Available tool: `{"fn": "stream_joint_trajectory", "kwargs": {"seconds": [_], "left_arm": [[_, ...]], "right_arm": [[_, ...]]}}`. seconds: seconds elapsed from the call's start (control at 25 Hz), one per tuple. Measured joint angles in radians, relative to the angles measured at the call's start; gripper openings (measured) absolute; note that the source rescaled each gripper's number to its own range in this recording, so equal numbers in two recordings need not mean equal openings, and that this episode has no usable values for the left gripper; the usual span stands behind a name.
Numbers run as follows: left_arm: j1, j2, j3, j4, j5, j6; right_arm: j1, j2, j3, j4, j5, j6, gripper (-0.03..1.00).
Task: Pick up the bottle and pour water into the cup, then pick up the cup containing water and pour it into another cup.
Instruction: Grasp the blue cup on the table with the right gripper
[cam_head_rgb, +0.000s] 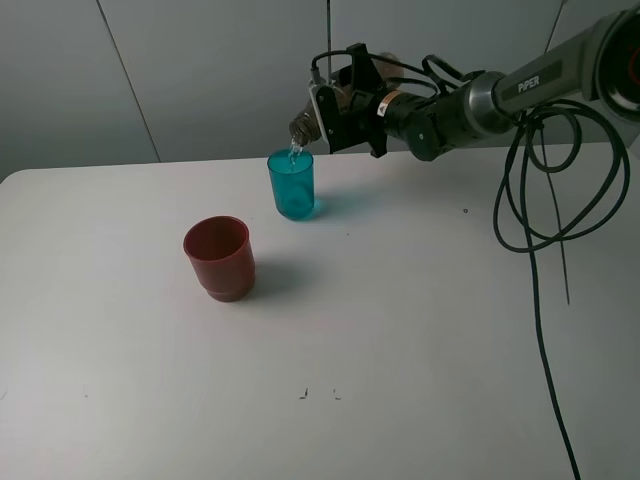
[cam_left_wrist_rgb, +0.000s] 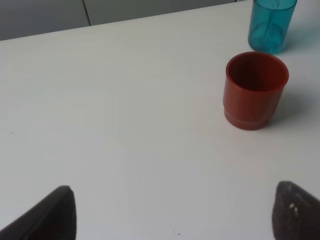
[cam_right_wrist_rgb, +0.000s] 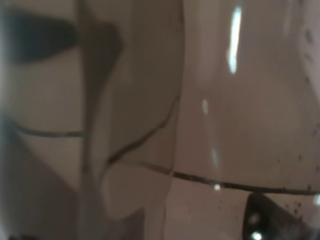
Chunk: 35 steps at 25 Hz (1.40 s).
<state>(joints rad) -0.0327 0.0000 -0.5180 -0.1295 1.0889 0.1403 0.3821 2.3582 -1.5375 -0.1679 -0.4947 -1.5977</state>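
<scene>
Right gripper, pressed shut on the bottle, holds it tipped past level, with the neck lowest and just above the rim of the teal cup. This tilt lets a thin stream of water fall into the cup's mouth rather than onto the table. In the right wrist view the bottle's smoky wall fills the whole picture, which fits a grip on the body that leaves the neck free to pour. The teal cup stands upright toward the far side of the table, directly under the neck; how full it is cannot be read. The red cup stands upright and apart from it, nearer and to the left. It shows no water in the left wrist view, and is so placed as to receive the second pour. Left gripper, jaws spread wide and holding nothing, hangs high over bare table, with the red cup ahead of it and the teal cup beyond. By judgement the first pour is in hand, and the cup-to-cup pour is not yet begun.
</scene>
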Motion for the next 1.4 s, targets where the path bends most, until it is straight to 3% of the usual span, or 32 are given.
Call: {"fn": "stream_joint_trajectory", "kwargs": {"seconds": [1.4], "left_arm": [[0.000, 0.000, 0.000, 0.000, 0.000, 0.000]], "right_arm": [[0.000, 0.000, -0.002, -0.008, -0.023, -0.138, 0.01]]}}
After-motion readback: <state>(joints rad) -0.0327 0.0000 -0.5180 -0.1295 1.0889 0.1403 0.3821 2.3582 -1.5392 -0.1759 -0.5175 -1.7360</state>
